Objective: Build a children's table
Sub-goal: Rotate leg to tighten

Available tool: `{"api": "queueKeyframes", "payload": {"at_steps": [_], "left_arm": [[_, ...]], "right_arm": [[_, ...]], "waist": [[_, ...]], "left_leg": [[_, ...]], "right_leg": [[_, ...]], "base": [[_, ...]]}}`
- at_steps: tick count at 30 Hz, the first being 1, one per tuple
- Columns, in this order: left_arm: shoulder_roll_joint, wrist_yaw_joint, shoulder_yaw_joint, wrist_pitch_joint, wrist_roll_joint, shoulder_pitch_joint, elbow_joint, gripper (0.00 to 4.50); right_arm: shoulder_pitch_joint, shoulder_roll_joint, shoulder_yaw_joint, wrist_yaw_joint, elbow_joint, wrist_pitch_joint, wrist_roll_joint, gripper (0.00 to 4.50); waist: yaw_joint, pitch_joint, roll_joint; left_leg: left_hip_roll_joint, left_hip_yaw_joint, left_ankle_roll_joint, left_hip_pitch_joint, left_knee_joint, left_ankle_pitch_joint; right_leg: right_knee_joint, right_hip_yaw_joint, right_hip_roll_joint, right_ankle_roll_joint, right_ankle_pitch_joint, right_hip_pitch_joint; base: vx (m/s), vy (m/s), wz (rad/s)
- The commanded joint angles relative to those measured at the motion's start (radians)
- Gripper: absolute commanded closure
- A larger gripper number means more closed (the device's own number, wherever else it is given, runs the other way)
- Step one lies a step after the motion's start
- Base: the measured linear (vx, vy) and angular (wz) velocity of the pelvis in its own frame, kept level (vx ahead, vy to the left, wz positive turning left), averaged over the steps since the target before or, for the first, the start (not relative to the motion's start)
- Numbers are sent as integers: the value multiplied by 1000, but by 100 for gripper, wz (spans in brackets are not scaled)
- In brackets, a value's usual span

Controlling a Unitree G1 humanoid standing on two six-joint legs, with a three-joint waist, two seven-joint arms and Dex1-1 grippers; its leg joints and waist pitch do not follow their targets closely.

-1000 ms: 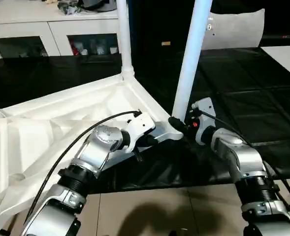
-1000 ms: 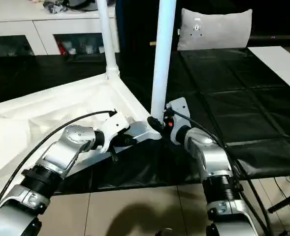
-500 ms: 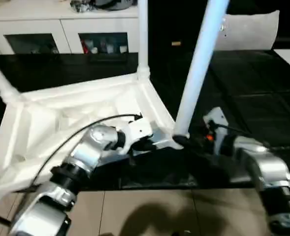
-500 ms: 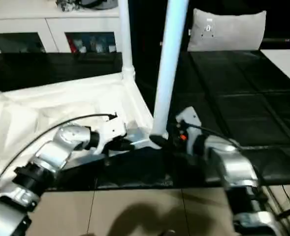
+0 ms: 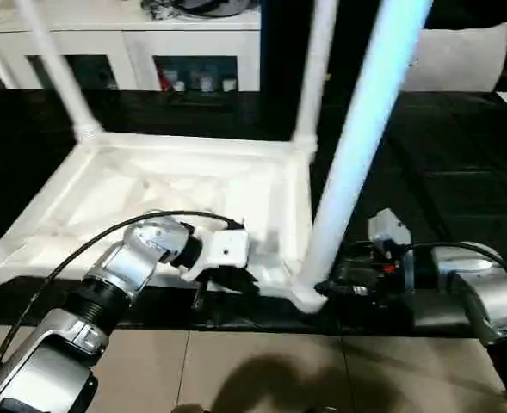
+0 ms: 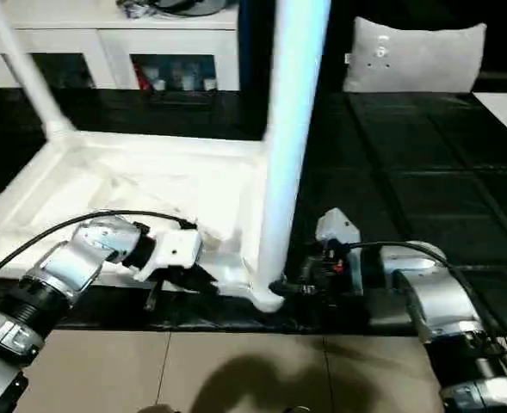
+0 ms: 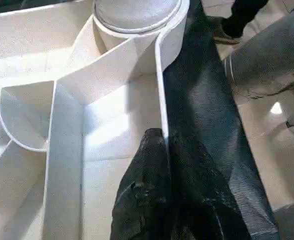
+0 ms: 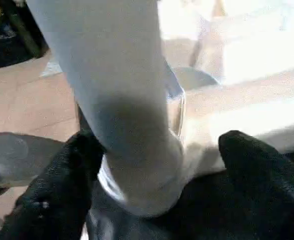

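Leg (image 8: 132, 125) stands between open right gripper (image 8: 151, 170) fingers.

The left gripper's two black fingers (image 7: 154, 200) are pressed together on the thin white plastic rim wall (image 7: 161, 95) of the upturned table top. Beyond the fingertips the wall curves round a rounded corner socket (image 7: 137, 20). To one side lie white ribbed compartments (image 7: 107, 135); to the other, black sheeting (image 7: 201, 125) and pale floor (image 7: 271, 150).
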Motion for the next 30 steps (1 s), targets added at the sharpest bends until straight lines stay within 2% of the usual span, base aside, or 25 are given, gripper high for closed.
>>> {"api": "queueKeyframes", "payload": {"at_steps": [1,2,3,4,6,9,13,14,17,19,23,28,30], "left_arm": [[-3,-39,-41,-26,9,0,-12,450],[-6,-44,-41,-32,9,-1,-11,450],[-9,-48,-41,-35,8,-1,-11,450],[-10,-51,-41,-39,7,-1,-10,450],[-10,-51,-40,-41,6,0,-11,450],[-9,-52,-40,-44,5,1,-10,450],[-6,-50,-39,-45,4,5,-11,450],[-5,-51,-39,-44,5,7,-13,450],[-4,-53,-38,-43,6,9,-12,450],[-4,-53,-39,-43,6,10,-11,450],[-4,-49,-39,-40,6,12,-12,450],[-25,-36,-16,28,-30,27,-49,450],[-49,24,5,83,-34,33,-70,450]], "right_arm": [[-11,-1,8,14,-6,-10,4,81],[-14,2,19,25,-6,-6,6,87],[-17,6,34,39,-4,-3,7,94],[-20,8,43,49,-1,-1,8,114],[-22,10,47,58,1,7,14,121],[-26,10,51,68,6,11,17,156],[-29,9,55,81,8,18,22,174],[-29,9,56,84,8,21,25,195],[-27,12,58,87,7,28,29,209],[-26,14,60,86,6,29,31,236],[-18,23,62,83,-2,33,38,244],[-5,64,50,15,-21,60,42,246],[-19,114,28,-109,1,84,17,247]], "waist": [[-4,-66,-16],[-4,-66,-16],[-4,-67,-22],[-3,-68,-18],[-3,-69,-18],[-2,-69,-18],[-1,-68,-20],[0,-68,-19],[-1,-67,-18],[-1,-68,-19],[-1,-68,-18],[-5,-66,-19],[-8,-63,-14]], "left_leg": [[1,19,77,-4,-67,-199],[1,19,76,-3,-67,-198],[1,19,77,-5,-67,-190],[1,18,77,-6,-68,-185],[1,19,80,-5,-66,-180],[1,19,80,-6,-65,-171],[0,20,78,-7,-65,-174],[0,19,78,-6,-66,-177],[-1,19,75,-6,-66,-180],[-1,19,74,-6,-66,-179],[-1,19,73,-6,-66,-180],[-2,19,68,-8,-67,-186],[-5,18,58,-5,-67,-207]], "right_leg": [[-72,38,-38,-182,-341,59],[-72,39,-37,-182,-340,58],[-70,39,-36,-183,-329,60],[-68,39,-37,-186,-320,60],[-67,39,-37,-190,-305,60],[-65,39,-37,-194,-293,61],[-67,39,-37,-186,-316,61],[-67,39,-37,-185,-320,61],[-69,38,-37,-178,-333,61],[-69,38,-37,-175,-337,61],[-69,38,-36,-176,-335,61],[-69,38,-36,-173,-351,61],[-76,36,-35,-158,-397,58]], "base": [[0,0,0],[0,0,0],[0,0,0],[0,0,0],[0,0,0],[0,0,0],[0,0,0],[0,0,0],[0,0,0],[0,0,0],[0,0,0],[0,0,0],[0,0,0]]}}
